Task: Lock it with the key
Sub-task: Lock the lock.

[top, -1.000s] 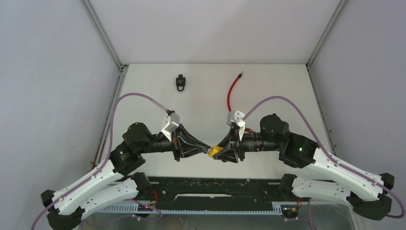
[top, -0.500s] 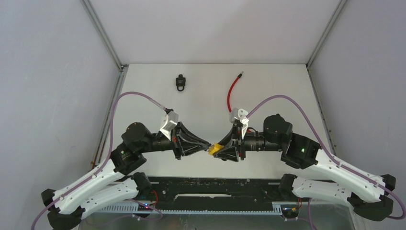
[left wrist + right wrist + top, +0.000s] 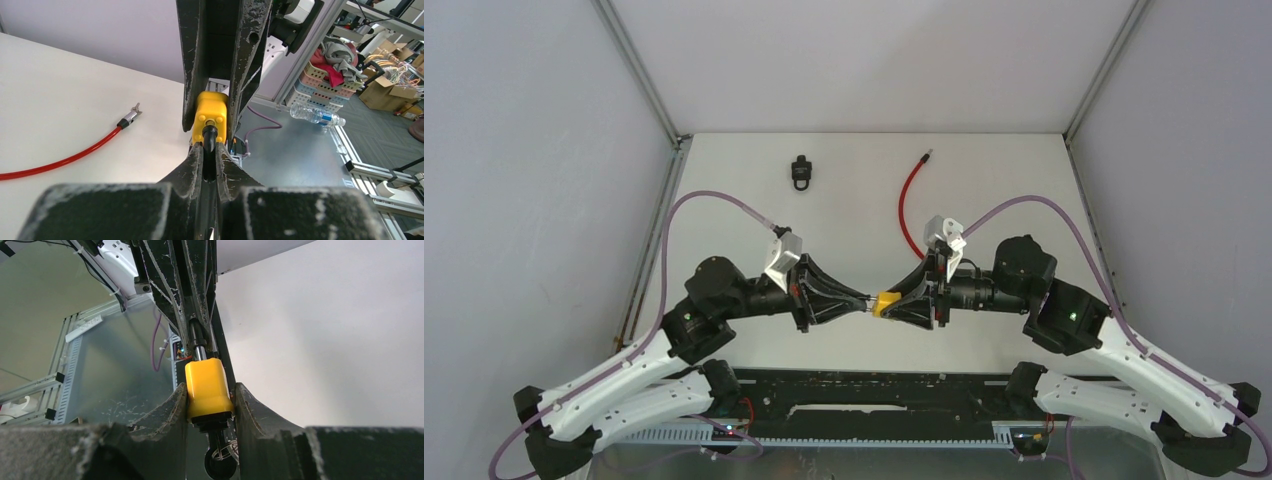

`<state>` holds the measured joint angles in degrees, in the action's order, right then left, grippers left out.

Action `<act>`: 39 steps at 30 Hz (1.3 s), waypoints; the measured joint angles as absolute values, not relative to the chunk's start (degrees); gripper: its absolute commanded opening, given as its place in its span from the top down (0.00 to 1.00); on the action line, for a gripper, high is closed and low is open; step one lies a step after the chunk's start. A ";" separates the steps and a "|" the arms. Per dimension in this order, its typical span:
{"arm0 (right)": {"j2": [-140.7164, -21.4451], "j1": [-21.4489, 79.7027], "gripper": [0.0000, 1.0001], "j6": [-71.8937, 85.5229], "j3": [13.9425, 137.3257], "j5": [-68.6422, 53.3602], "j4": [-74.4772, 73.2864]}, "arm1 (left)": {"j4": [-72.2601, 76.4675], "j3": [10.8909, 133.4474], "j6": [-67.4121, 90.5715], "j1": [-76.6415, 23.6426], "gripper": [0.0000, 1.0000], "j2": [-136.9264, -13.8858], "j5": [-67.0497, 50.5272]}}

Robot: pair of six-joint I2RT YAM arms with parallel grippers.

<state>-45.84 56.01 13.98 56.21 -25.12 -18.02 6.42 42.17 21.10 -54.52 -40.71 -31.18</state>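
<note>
A yellow lock (image 3: pixel 886 303) is held off the table between the two arms, with my right gripper (image 3: pixel 896 303) shut on its sides. In the right wrist view the lock (image 3: pixel 205 385) sits squarely between both fingers (image 3: pixel 175 405); a black collar and a small wire ring hang behind it. My left gripper (image 3: pixel 864 303) faces it from the left, shut on the lock's black-coated shackle (image 3: pixel 210 137). The shackle's silver legs enter the lock's top (image 3: pixel 210 110). Both grippers line up tip to tip.
A red cable (image 3: pixel 905 200) lies on the white table behind the right gripper, its metal tip (image 3: pixel 927 153) pointing to the back. A small black object (image 3: pixel 800 171) rests at the back left. Grey walls close in the table's sides.
Both grippers have shifted slightly right and away from the bases. The lock, tilted before, now sits level between them. Both grips are unchanged.
</note>
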 measured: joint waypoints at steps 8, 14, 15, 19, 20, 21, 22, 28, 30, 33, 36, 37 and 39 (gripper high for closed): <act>-44.82 55.86 1.00 13.52 56.21 -24.49 -19.25 | 7.38 41.89 21.63 -55.77 1.00 -41.58 -30.28; -43.53 55.86 1.00 13.17 56.21 -22.63 -20.10 | 9.34 40.73 22.13 -56.69 1.00 -42.13 -29.06; -43.38 55.86 1.00 13.08 56.21 -22.52 -20.21 | 9.56 40.58 22.20 -56.82 1.00 -42.22 -28.86; -43.27 55.61 0.99 13.06 56.21 -22.44 -20.56 | 9.41 40.38 22.31 -57.19 1.00 -42.02 -27.90; -43.27 55.53 0.96 13.06 56.21 -22.41 -20.56 | 9.30 40.38 22.28 -57.28 1.00 -41.74 -27.42; -43.29 55.42 0.91 13.06 56.21 -22.44 -20.56 | 9.26 40.32 22.28 -57.34 1.00 -41.50 -27.00; -43.33 55.33 0.86 13.04 56.21 -22.50 -20.53 | 9.26 40.21 22.31 -57.43 1.00 -41.28 -26.65; -43.48 55.29 0.51 12.53 56.21 -23.73 -20.45 | 9.87 38.68 22.52 -58.43 1.00 -39.44 -24.67; -43.22 54.89 0.43 12.08 56.23 -23.05 -19.73 | 9.50 37.89 22.59 -58.63 1.00 -38.65 -24.69; -42.02 53.74 0.35 11.49 56.34 -21.67 -17.76 | 7.64 36.73 22.79 -59.05 1.00 -37.60 -25.39; -40.29 53.63 0.31 11.14 56.31 -21.56 -16.34 | 6.09 36.10 23.44 -59.37 1.00 -37.45 -25.85; -39.92 53.63 0.31 11.11 56.31 -21.61 -15.92 | 5.91 36.05 23.55 -59.40 1.00 -37.41 -25.85; -39.22 53.60 0.30 11.11 56.23 -21.87 -14.87 | 5.89 35.97 23.83 -59.40 1.00 -37.19 -25.67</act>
